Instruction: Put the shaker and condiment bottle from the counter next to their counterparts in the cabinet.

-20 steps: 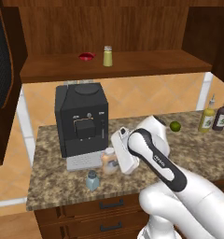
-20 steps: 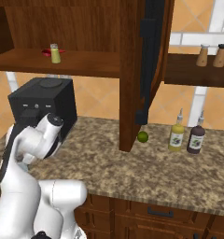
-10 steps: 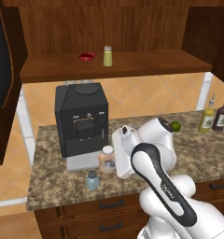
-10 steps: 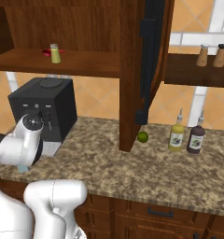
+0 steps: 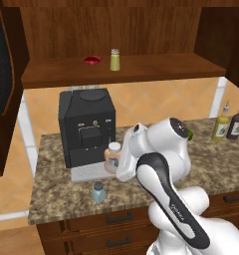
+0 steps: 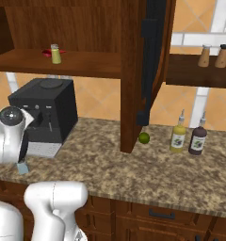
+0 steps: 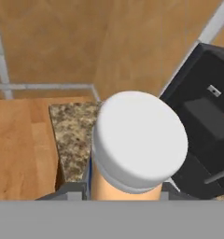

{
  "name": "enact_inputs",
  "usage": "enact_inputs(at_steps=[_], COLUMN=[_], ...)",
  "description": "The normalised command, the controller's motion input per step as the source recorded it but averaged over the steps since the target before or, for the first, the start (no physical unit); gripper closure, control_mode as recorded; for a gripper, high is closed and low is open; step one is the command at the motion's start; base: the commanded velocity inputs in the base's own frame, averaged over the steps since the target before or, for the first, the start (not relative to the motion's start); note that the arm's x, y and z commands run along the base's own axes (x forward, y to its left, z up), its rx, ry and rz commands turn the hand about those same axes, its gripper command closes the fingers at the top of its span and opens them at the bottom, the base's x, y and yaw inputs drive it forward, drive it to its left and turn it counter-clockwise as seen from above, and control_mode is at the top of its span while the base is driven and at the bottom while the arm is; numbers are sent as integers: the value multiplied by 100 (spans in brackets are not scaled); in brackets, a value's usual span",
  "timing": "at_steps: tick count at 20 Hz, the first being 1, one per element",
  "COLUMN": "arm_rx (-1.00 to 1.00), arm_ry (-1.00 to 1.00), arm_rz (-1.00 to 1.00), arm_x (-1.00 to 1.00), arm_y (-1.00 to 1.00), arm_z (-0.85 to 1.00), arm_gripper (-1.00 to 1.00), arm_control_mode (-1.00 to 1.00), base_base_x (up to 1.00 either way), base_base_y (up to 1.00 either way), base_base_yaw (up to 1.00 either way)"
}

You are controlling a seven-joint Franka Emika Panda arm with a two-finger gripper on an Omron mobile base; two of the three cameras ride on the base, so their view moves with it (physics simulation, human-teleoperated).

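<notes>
Now hand pinching the bottle off the surface, shaker untouched; next, probably lift it to the cabinet shelf.

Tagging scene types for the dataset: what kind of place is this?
A home-style kitchen, rendered in simulation. The speckled granite counter sits over wooden drawers, a black coffee machine stands against the tiled wall, and a dark wood cabinet holds a yellow-green shaker.
</notes>
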Motion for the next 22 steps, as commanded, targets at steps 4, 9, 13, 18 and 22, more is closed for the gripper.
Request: enact_inputs(at_steps=[4, 9, 13, 18, 22], arm_rx=[12, 7, 7, 6, 0], arm_ry=[0, 0, 0, 1, 0], arm_rz=[-32, -36, -35, -29, -16], arm_x=[-3, -2, -3, -1, 0], arm_y=[0, 1, 1, 1, 0], arm_z=[49, 43, 44, 46, 46], arm_gripper=[100, 100, 100, 100, 100], arm_control_mode=[-100, -100, -100, -100, -100], base_base_x=[0, 0, 0, 0, 0], base_base_y=[0, 0, 0, 0, 0], base_base_yaw=[0, 0, 0, 0, 0])
